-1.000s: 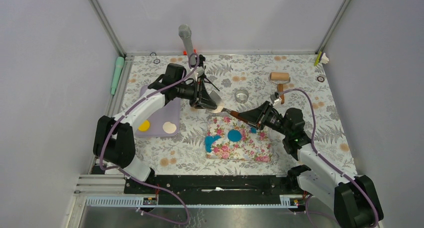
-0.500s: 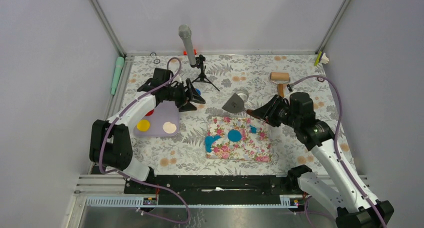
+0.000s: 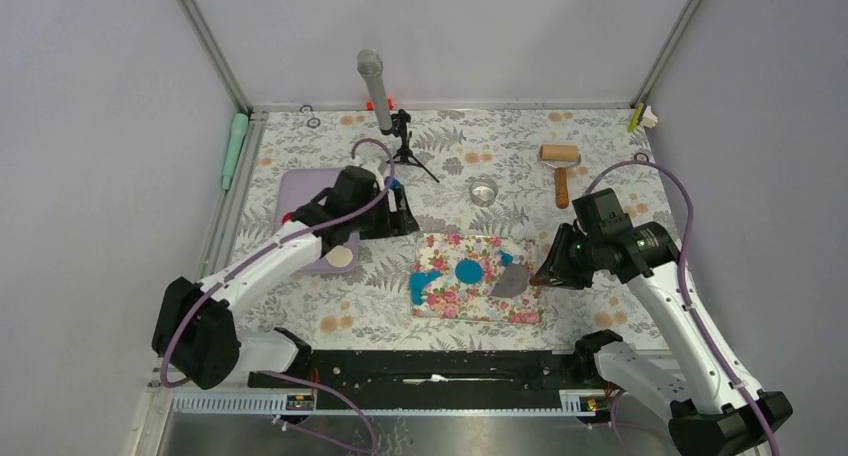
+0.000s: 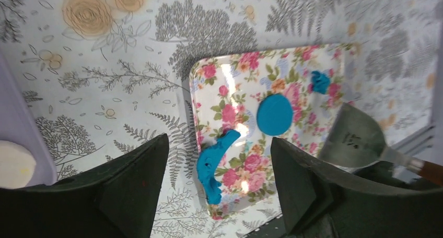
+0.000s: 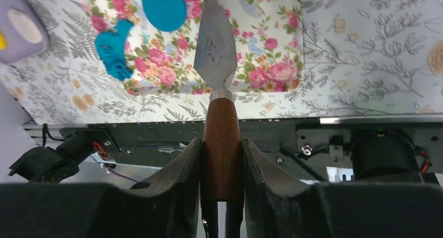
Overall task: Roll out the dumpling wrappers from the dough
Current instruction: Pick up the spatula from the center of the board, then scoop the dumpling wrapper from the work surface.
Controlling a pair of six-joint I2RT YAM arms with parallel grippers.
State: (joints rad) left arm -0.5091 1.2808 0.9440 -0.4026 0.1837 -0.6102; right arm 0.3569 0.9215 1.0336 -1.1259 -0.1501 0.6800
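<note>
The left gripper [image 3: 401, 214] has moved a little right and toward the front since 0.5 s ago and still hangs past the purple tray's right edge, its fingers [image 4: 137, 183] spread wide with nothing between them. Ahead of it, on the floral mat [image 3: 480, 304], lie the ragged dough [image 3: 424, 284], then 1 round dumpling wrapper [image 3: 469, 271]. The right gripper [image 3: 556, 269] is clenched on the spatula [image 3: 512, 281], which has swung from beside the glass [image 3: 483, 190] to over the mat. Its tip is just beside the wrapper, which sits ahead of this gripper. The left arm covers part of the tray. Whether the blade touches the mat cannot be told.
</note>
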